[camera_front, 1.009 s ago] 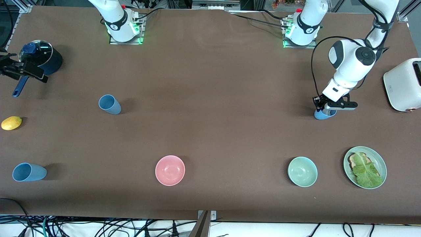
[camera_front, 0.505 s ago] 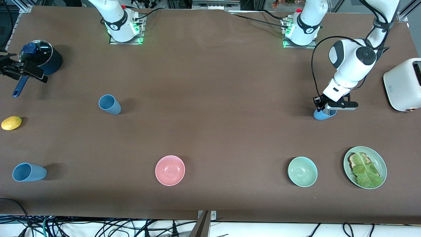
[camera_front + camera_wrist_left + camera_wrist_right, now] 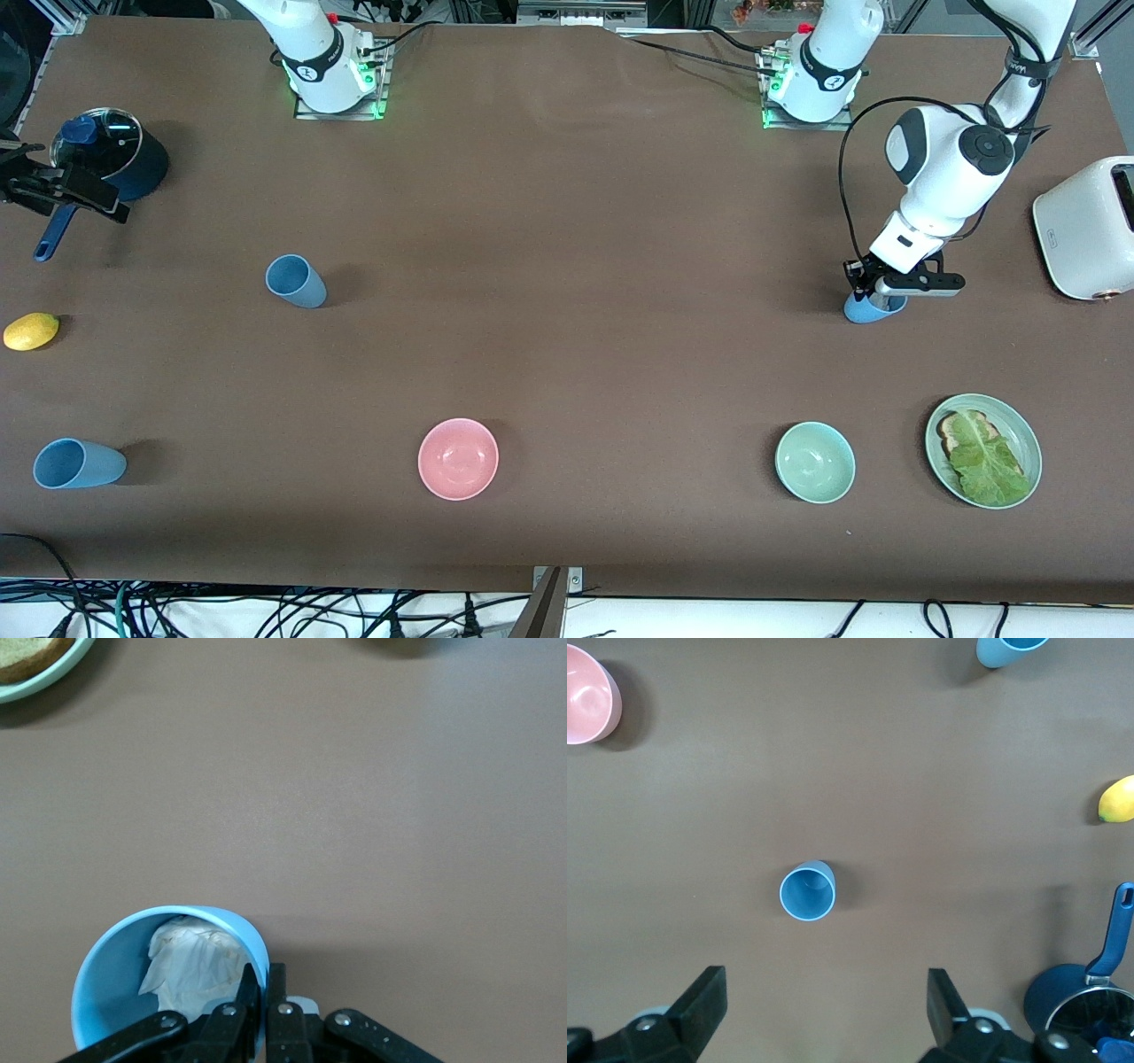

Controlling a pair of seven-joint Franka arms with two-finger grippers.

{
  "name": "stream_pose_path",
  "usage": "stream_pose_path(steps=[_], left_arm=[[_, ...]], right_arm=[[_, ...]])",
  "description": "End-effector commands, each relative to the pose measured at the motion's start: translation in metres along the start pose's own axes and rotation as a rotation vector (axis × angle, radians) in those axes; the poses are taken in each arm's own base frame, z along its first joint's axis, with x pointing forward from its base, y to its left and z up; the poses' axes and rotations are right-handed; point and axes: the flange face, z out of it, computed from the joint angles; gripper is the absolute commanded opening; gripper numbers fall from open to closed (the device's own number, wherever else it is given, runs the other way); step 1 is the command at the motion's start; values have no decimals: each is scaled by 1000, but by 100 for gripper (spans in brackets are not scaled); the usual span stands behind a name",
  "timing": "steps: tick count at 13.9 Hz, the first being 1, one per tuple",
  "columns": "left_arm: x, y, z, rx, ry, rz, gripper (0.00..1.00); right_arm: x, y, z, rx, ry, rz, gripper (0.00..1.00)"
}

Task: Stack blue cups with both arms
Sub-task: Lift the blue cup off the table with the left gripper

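Note:
My left gripper [image 3: 875, 292] is shut on the rim of a light-blue cup [image 3: 861, 310] at the left arm's end of the table. In the left wrist view one finger is inside the cup [image 3: 111, 988] and one outside, and the gripper [image 3: 264, 992] pinches the wall. Crumpled white paper [image 3: 190, 964] lies in that cup. A second blue cup [image 3: 295, 281] stands mid-table toward the right arm's end and shows in the right wrist view [image 3: 807, 891]. A third cup [image 3: 75, 463] stands nearer the front camera. My right gripper [image 3: 53, 188] hangs open and empty [image 3: 824, 1005] beside the pot.
A dark-blue long-handled pot [image 3: 111, 155] and a lemon [image 3: 31, 330] sit at the right arm's end. A pink bowl [image 3: 458, 458], a green bowl [image 3: 815, 462] and a plate of toast with lettuce [image 3: 1028, 443] line the near side. A white toaster [image 3: 1085, 226] stands by the left arm.
My left gripper and its cup have stayed in place. The right arm and the other cups have not moved.

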Motion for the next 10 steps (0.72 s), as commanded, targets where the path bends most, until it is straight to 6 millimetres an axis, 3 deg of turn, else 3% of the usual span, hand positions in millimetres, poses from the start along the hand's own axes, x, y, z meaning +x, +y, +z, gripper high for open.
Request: stream_pose_path(steps=[1,10], left_arm=[[-3,2,-4,0,2,22,0],[1,2,-22,-4,-3,20,0]], right_arm=[[-3,0,-6,15,11,4,100],[-3,0,-6,15,10,4,100]])
